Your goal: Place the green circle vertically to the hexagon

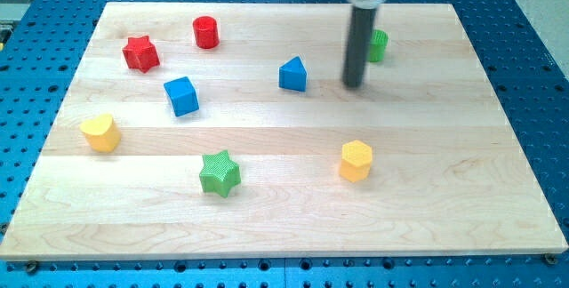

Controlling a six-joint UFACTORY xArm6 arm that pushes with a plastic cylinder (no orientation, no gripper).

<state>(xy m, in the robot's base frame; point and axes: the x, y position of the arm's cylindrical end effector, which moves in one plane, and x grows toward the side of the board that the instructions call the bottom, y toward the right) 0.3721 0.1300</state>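
Observation:
The green circle point(379, 45) is a small green cylinder near the view's top right, partly hidden behind my rod. The yellow hexagon point(356, 160) sits lower, right of centre. My tip point(355, 84) rests on the board just below and left of the green circle, close to it; I cannot tell if they touch. The hexagon lies well below my tip, almost straight down the view.
A blue triangular block point(292, 74) sits left of my tip. A blue cube point(181, 95), red star point(140, 53) and red cylinder point(206, 32) are at upper left. A yellow heart point(100, 132) is at far left, a green star point(220, 172) at lower centre.

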